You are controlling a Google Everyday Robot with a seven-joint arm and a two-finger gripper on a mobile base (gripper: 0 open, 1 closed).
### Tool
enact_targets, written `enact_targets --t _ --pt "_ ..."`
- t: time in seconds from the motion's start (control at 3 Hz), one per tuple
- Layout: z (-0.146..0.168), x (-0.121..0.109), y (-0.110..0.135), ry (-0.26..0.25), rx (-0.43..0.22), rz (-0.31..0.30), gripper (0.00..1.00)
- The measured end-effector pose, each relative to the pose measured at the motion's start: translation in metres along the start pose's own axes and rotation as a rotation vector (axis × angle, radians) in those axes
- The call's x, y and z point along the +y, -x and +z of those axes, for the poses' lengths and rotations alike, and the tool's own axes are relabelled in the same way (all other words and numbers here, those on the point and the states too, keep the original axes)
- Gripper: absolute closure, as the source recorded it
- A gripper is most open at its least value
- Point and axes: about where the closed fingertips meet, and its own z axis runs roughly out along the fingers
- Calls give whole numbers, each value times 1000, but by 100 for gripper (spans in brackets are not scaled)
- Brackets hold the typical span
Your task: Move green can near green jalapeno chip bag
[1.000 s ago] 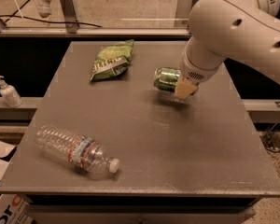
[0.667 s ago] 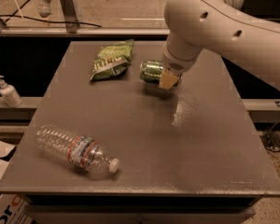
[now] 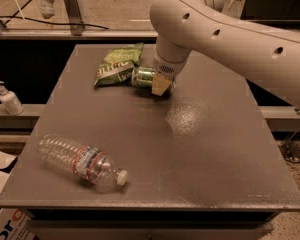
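Note:
The green can (image 3: 142, 77) lies on its side at the far middle of the grey table (image 3: 205, 149), right beside the green jalapeno chip bag (image 3: 117, 65), close to touching its right edge. My gripper (image 3: 159, 83) reaches down from the big white arm and is shut on the can, with one tan fingertip (image 3: 160, 86) showing in front of it. The can's middle is hidden behind the gripper.
A clear plastic water bottle (image 3: 81, 160) lies on its side at the near left of the table. A white pump bottle (image 3: 8, 98) stands on a ledge off the table's left. A metal frame post (image 3: 72, 9) stands behind the table.
My gripper has carried the green can leftward across the far part of the table, from well right of the chip bag to right beside it.

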Motion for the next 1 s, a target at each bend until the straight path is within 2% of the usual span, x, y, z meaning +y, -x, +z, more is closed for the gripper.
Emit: enact_targets --t 0.33,0.67,1.0 --pt "10 4 11 21 -4 -10 100" --pt "13 4 17 39 1 -14 82" --pt "12 2 18 47 7 -16 58"
